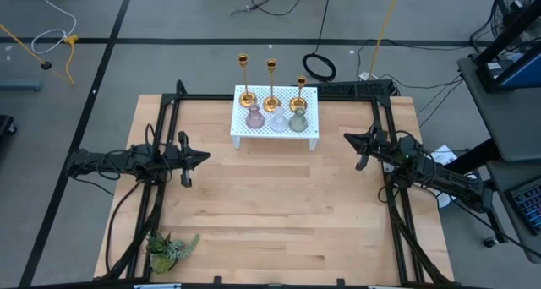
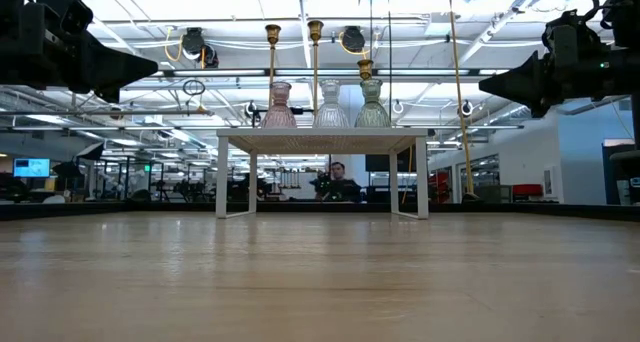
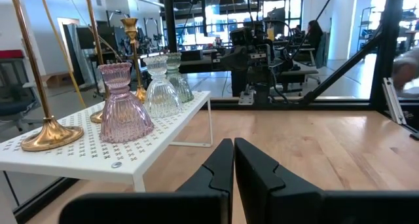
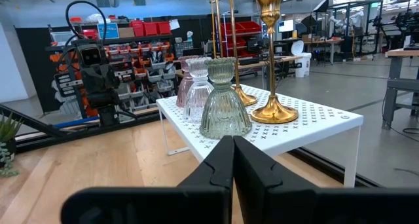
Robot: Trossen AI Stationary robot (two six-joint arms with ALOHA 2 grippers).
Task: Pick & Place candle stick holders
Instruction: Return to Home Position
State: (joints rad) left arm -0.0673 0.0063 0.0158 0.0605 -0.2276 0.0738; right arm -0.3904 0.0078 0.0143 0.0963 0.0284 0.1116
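Observation:
Three gold candlesticks (image 1: 270, 99) stand in a row by their round bases on the far part of a white perforated rack (image 1: 276, 124) at the table's far middle. In front of them stand a pink (image 1: 254, 117), a clear (image 1: 276, 119) and a green (image 1: 297, 120) glass holder. The left wrist view shows the pink holder (image 3: 122, 106) nearest, the right wrist view the green one (image 4: 224, 103). My left gripper (image 1: 206, 156) is shut and empty above the table's left side. My right gripper (image 1: 347, 137) is shut and empty above the right side. Both point toward the rack.
A green leafy sprig (image 1: 169, 248) lies near the table's front left corner. A black frame (image 1: 385, 103) runs along the table's left, far and right edges. Bare wood (image 1: 279, 213) stretches between the arms and toward the near edge. A person (image 2: 338, 178) sits far behind the table.

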